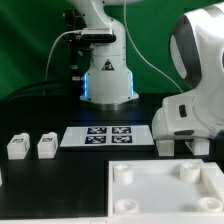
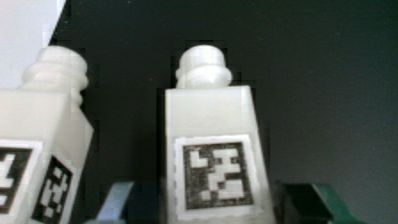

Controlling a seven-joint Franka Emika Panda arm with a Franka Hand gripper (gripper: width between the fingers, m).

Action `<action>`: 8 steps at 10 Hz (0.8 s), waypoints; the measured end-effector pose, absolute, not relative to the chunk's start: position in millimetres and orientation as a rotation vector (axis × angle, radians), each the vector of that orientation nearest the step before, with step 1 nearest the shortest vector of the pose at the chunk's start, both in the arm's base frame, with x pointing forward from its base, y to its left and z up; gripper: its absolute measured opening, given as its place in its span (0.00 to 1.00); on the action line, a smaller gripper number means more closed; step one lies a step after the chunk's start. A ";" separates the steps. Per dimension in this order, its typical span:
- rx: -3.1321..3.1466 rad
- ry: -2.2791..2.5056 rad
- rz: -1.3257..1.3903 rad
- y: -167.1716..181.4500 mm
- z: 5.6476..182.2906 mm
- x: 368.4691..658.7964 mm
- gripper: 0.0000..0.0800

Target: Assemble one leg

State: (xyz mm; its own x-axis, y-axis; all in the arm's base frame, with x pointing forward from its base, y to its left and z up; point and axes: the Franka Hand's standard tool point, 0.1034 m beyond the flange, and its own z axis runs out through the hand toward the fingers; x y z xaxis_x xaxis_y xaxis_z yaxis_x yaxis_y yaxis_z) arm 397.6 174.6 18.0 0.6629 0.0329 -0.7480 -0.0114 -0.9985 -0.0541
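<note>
In the wrist view a white leg [image 2: 214, 130] stands between my fingers, with a rounded peg on its far end and a black-and-white tag facing the camera. My gripper [image 2: 217, 206] is closed on the leg: one finger [image 2: 118, 203] is on each side of the leg, holding it. A second identical leg [image 2: 43, 140] stands close beside it, outside the jaws. In the exterior view my gripper [image 1: 182, 146] is low over the table on the exterior view's right, and the hand hides what is under it.
Two more legs [image 1: 17, 146] [image 1: 46, 146] lie on the exterior view's left. The marker board [image 1: 107, 136] lies flat mid-table. The large white square piece with round corner sockets [image 1: 165, 195] fills the front right. The robot base [image 1: 107, 80] stands at the back.
</note>
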 end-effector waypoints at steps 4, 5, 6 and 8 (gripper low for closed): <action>-2.809 -0.037 1.267 172.7 19.8 399.5 0.36; -2.802 -0.074 1.236 165.2 31.4 415.6 0.36; -2.808 -0.096 1.189 160.9 47.7 431.1 0.36; -2.792 -0.146 1.158 153.8 86.3 458.5 0.36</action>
